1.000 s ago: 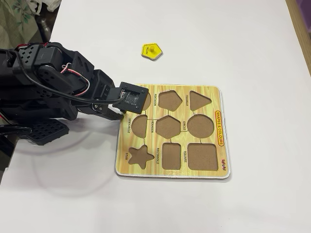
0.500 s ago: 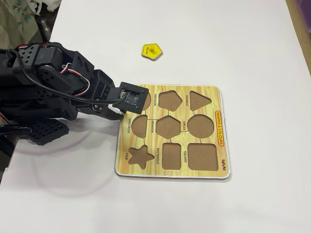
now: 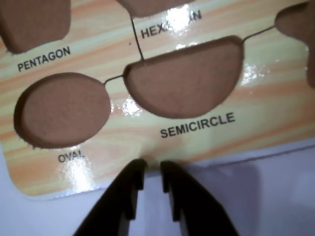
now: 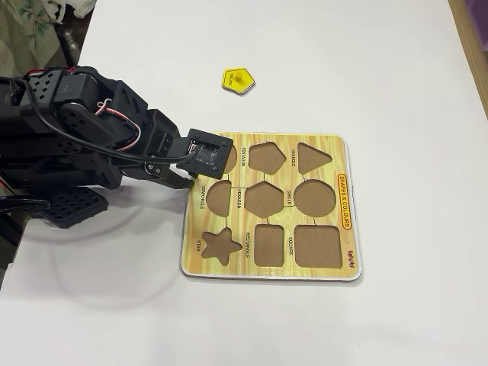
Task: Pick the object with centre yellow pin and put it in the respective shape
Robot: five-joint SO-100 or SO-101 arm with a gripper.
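Yellow pentagon piece [image 4: 238, 80] lies flat on table, apart from empty pentagon cutout [image 4: 266, 156].

White table [image 4: 366, 69] filling nearly the whole fixed view, smooth and evenly lit, with soft shadows only. At the right edge, a narrow strip of brown wood [image 4: 474, 46] running along the tabletop. In the top left corner, a patch of floral cloth [image 4: 30, 19] beyond the table's edge, dim and partly cut off.
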